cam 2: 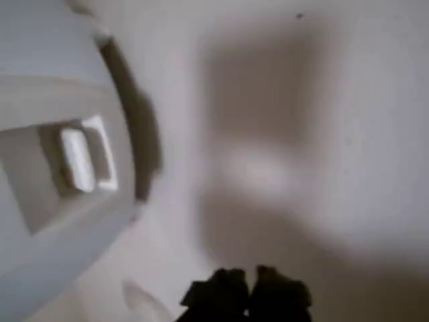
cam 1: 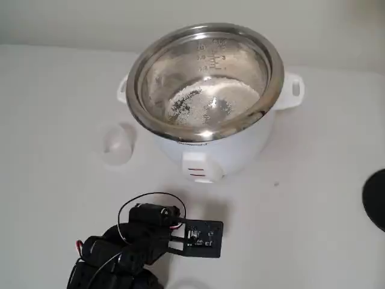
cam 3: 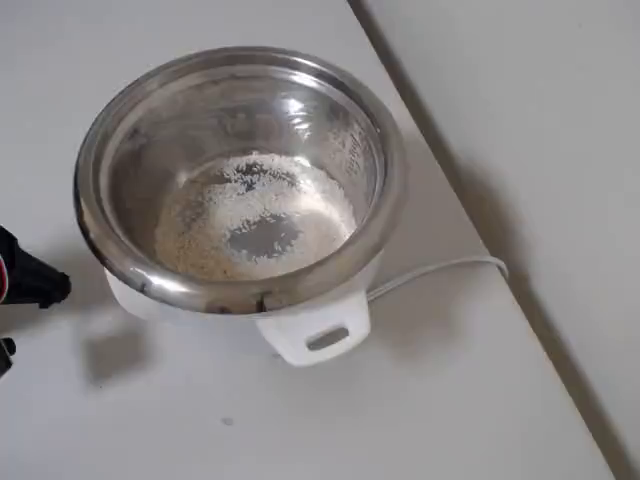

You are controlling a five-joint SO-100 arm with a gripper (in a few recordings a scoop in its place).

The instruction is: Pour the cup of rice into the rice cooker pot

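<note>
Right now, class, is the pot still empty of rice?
No: the rice already lies across the bottom of the rice cooker pot.

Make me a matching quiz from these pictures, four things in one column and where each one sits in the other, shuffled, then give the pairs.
Things
1. small translucent whitish plastic cup
2. white rice grains
3. shiny stainless-steel pot
4. black claw

Places
A. inside the white cooker body
B. on the table, left of the cooker in the fixed view
C. spread over the pot's bottom
D. bottom edge of the wrist view, over the white table

Pairs: 1-B, 2-C, 3-A, 4-D
</note>
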